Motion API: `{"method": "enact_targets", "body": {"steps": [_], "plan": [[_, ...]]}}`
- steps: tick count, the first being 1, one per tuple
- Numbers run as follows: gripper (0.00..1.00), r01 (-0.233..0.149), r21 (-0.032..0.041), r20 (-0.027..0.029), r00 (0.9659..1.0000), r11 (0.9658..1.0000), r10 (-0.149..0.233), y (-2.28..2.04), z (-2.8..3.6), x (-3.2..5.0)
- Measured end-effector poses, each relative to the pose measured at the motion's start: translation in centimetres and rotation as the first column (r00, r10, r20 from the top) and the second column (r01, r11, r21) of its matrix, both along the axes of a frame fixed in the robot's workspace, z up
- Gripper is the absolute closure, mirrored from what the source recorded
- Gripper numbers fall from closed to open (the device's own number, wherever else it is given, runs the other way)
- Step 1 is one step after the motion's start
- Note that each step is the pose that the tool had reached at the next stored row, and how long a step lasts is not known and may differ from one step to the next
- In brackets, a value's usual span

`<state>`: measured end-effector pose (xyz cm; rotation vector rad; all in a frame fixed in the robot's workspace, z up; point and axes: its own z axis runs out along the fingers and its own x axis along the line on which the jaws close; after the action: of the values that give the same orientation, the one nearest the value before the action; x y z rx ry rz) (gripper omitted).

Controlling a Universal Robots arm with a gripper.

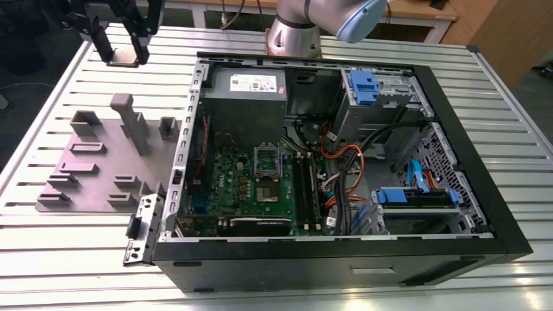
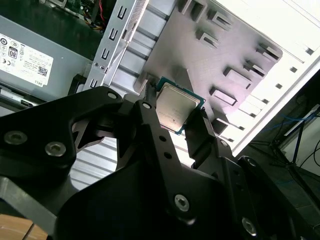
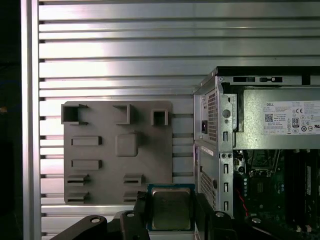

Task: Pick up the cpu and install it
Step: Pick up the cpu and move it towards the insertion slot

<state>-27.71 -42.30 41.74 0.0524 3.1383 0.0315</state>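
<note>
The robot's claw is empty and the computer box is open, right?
Not quite: the claw is not empty. In the first wrist view the gripper is shut on the cpu, the small silver chip. The computer case is open, as you said.

You see bright, even light in the exterior view: the metal table (image 1: 69, 259) shines pale, while the inside of the computer case (image 1: 346, 269) sits in shadow. In the second wrist view the table glares pure white and the cpu (image 2: 175, 109) gleams in the dark gripper (image 2: 176, 103). The first wrist view is dimmer, with bright stripes on the table slats.
</note>
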Motion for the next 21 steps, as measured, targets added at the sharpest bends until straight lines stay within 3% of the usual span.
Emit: {"method": "enact_targets", "body": {"steps": [21], "plan": [[0.53, 0.0, 0.0, 0.0001, 1.0, 1.0, 0.0, 0.0, 0.0, 1.42]]}}
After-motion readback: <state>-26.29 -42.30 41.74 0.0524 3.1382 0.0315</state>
